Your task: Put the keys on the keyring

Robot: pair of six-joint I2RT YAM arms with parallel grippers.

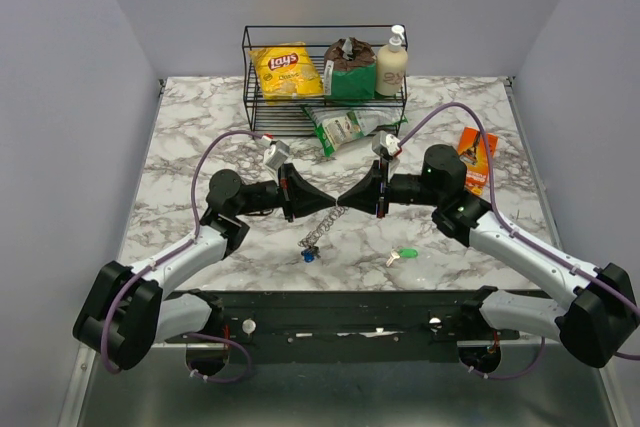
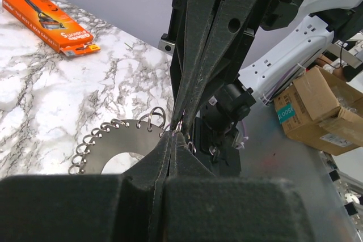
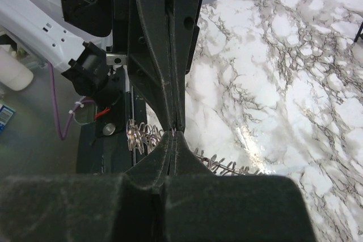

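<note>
Above mid-table, both jaws pinch keyring (image 1: 322,229).

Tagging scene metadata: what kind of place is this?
Likely a lab test cell, not a home: marble-print table boxed in by plain grey walls, a wire basket of staged props (chips bag, soap bottle), and cardboard boxes off to the side.

Left arm (image 1: 195,255), right arm (image 1: 520,252): white link shells, black joint housings, bulky black shoulder blocks. Purple cable (image 1: 232,134) looped along each. Left claw (image 1: 328,204), right claw (image 1: 350,197): matte black tapered fingers (image 1: 305,197) with round holes (image 2: 234,25). Black mounting bar (image 1: 340,312) with screws, desk's (image 1: 200,107) near edge.
</note>
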